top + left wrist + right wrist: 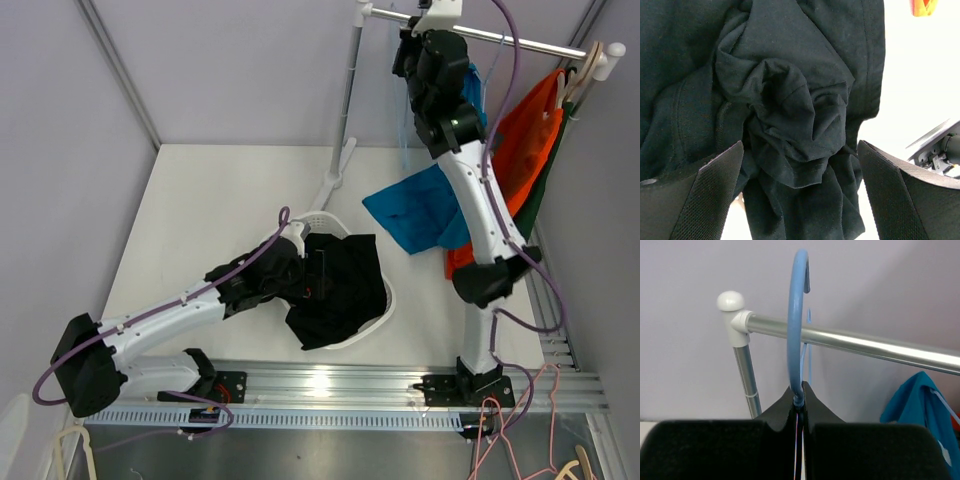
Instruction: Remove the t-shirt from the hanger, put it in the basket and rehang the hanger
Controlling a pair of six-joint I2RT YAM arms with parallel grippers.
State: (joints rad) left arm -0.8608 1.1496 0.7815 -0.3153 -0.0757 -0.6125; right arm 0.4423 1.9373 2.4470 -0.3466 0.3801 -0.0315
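A black t-shirt (340,290) lies crumpled in a white basket (386,305). My left gripper (318,275) is open just above it. In the left wrist view the fingers (705,195) stand wide apart on either side of the bunched black cloth (790,100), and the gripper (800,195) holds nothing. My right gripper (412,45) is up at the clothes rail (530,45). It (799,401) is shut on the neck of a thin blue hanger (796,315), whose hook curves over the rail (865,345). The hanger's frame (405,140) hangs below.
A blue t-shirt (420,210), an orange garment (525,140) and a dark green one (545,190) hang from the rail's right part, by a wooden hanger (590,65). The rack's pole (345,100) stands at the table's back. Walls close in on both sides.
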